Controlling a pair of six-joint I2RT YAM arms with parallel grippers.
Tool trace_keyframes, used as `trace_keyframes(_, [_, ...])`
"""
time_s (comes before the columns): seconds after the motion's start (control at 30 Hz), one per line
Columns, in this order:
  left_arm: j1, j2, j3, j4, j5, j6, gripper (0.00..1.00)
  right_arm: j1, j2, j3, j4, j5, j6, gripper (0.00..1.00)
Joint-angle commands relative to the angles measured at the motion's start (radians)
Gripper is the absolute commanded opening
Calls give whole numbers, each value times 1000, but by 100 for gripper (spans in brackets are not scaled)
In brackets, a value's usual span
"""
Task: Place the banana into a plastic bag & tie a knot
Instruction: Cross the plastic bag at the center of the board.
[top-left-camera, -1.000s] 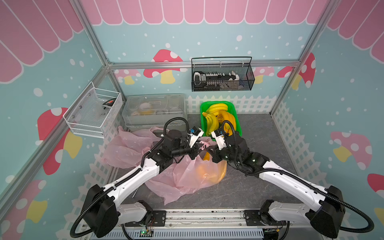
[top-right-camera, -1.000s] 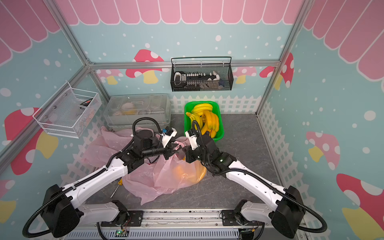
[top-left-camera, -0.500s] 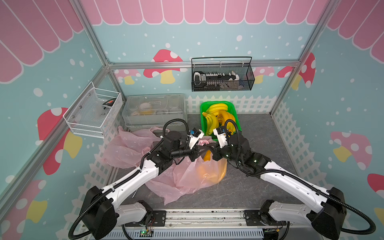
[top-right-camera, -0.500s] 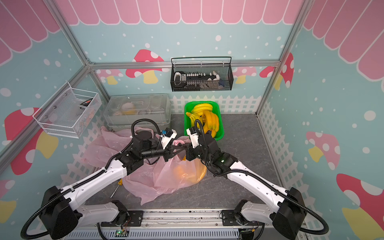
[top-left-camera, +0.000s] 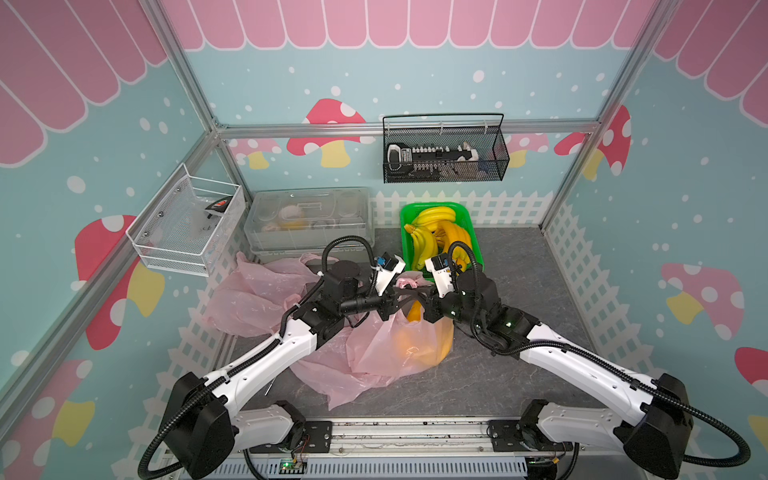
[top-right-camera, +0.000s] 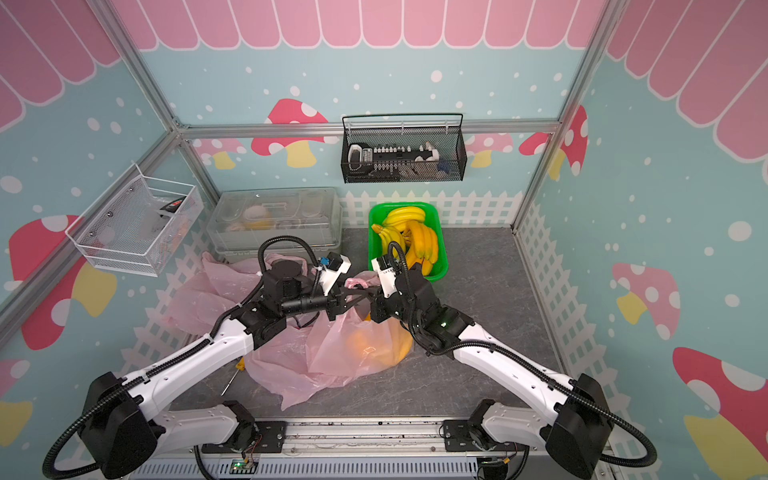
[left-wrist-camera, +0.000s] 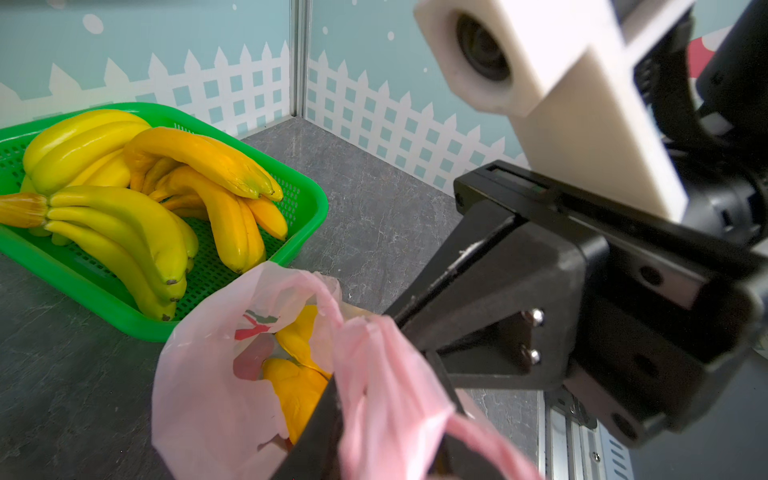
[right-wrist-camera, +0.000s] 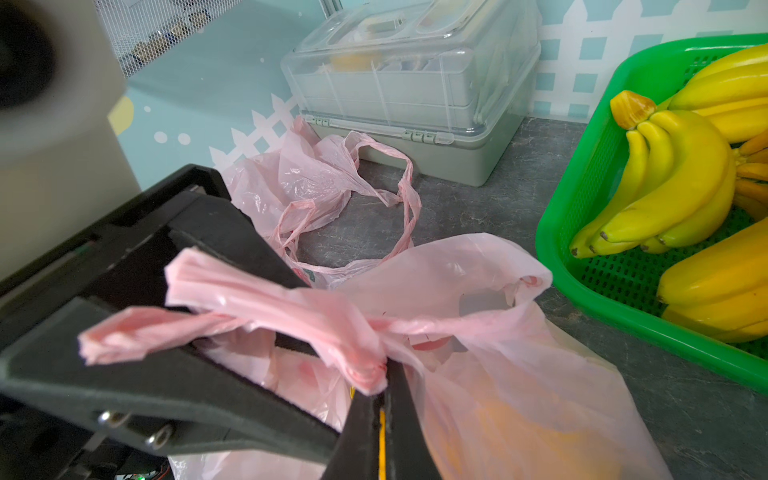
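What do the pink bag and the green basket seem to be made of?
Pink bag: thin plastic film, glossy, translucent; it wrinkles and yellow shows through.
Green basket: probably rigid moulded plastic, smooth and shiny, with a perforated floor.

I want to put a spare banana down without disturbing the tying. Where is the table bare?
Bare table lies right of the green basket, up to the fence wall. A second strip lies between the filled bag and the front rail. Left and centre are crowded: loose pink bags, the clear box, the filled bag.
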Motion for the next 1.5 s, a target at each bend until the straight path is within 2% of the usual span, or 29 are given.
trace_keyframes(0.0, [1, 3, -11, 83, 44, -29, 20, 42, 0, -16, 40, -59, -30, 0])
trace_keyframes(0.1, [21, -2, -21, 108, 46, -57, 18, 49, -26, -35, 51, -43, -42, 0])
trace_keyframes(0.3, [38, 2, -28, 138, 96, -82, 23, 54, -39, -49, 55, -43, -57, 0])
trace_keyframes(0.4, [36, 16, -22, 133, 124, -82, 22, 57, -34, -42, 58, -42, -60, 0])
trace_keyframes(0.7, [33, 5, -20, 98, 124, -57, 4, 57, 1, -16, 48, -4, -81, 0])
trace_keyframes(0.73, [33, 0, -22, 98, 118, -55, 2, 57, -4, -14, 39, -4, -90, 2])
trace_keyframes(0.8, [33, -7, -25, 93, 110, -46, 0, 57, -26, -10, 10, -14, -124, 11])
trace_keyframes(0.93, [28, -27, -46, 96, 86, -10, 0, 54, -116, 19, -123, -46, -272, 33])
trace_keyframes(1.0, [21, -34, -53, 89, 82, 14, 0, 46, -153, 34, -195, -36, -353, 39])
trace_keyframes(1.1, [9, -42, -61, 80, 83, 49, 0, 7, -193, 31, -234, -29, -427, 45])
trace_keyframes(1.2, [3, -51, -68, 85, 111, 63, 0, -48, -204, 20, -212, -115, -465, 49])
trace_keyframes(1.47, [-14, -66, -68, 75, 185, 87, 0, -55, -155, 11, -179, -219, -583, 52])
